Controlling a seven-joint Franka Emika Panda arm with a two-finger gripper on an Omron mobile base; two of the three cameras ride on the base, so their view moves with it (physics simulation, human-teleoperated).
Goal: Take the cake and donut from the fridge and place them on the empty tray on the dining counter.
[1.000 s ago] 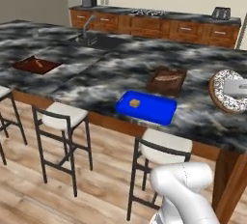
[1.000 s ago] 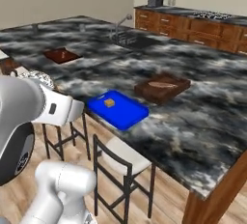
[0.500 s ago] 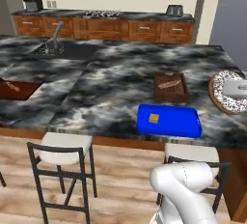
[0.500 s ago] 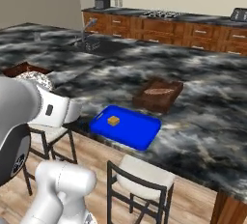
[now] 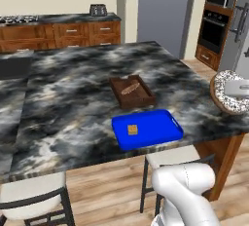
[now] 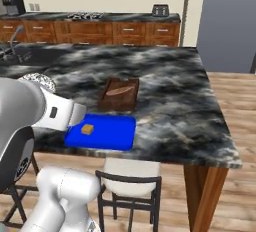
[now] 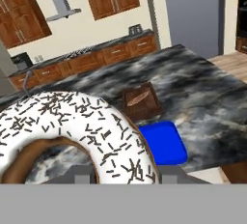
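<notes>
1. Gripper clamped on the donut, held close in the hand view; the donut also shows at the right edge of the left base view.
2. Tray sits at the near edge of the dining surface.
3. Cake lies flat on the tray, left of its centre.
4. Dark wooden tray just beyond the blue one, a bread loaf inside.
5. Stool stands below the near edge.

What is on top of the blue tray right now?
The tray holds only the cake, near its left part. In the right base view the arm covers the tray's left edge.
</notes>
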